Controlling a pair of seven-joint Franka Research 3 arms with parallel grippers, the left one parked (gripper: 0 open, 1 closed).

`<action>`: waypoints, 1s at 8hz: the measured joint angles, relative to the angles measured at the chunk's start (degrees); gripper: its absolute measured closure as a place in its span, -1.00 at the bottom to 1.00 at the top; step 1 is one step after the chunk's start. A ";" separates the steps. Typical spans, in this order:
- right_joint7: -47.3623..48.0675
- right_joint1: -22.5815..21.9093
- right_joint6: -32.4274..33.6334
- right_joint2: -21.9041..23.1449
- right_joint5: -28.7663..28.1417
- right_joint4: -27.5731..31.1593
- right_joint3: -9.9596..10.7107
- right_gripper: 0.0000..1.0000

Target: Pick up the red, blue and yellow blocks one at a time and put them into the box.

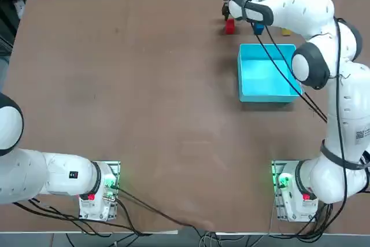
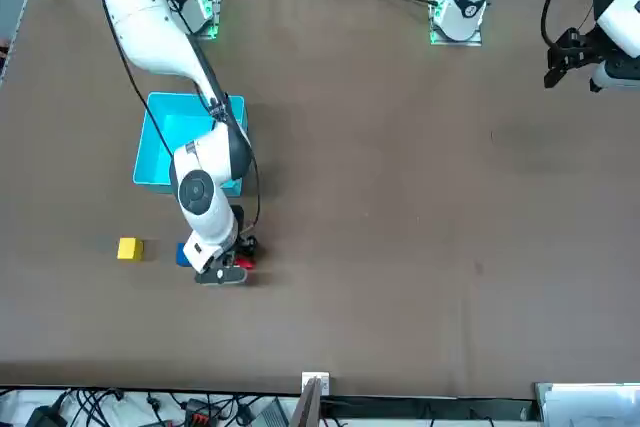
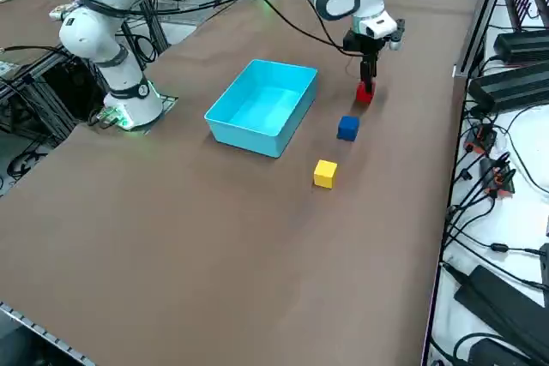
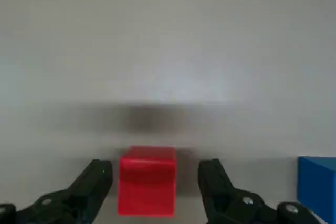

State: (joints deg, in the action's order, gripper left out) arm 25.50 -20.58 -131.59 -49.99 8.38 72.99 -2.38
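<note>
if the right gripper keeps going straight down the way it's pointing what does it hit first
Probably the table: the right gripper is open with the red block below its fingers, so they would likely pass either side of it; remaining height is unclear.

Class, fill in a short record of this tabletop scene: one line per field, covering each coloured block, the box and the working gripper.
red cube block: on the table, below the open fingers, not yet gripped
dark blue cube block: on the table, outside the box
yellow cube block: on the table, outside the box
light cyan square box: no blocks inside
right gripper: open, above the red block
blocks in box: none
</note>
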 joint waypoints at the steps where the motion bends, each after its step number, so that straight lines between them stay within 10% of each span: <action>1: 1.01 -0.10 0.00 -0.90 0.00 -1.12 0.00 -1.00; 8: 2.57 -0.89 0.65 -2.82 0.21 -1.50 0.01 -0.98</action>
State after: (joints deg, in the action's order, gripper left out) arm 28.07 -21.47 -130.94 -52.81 8.59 71.50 -2.37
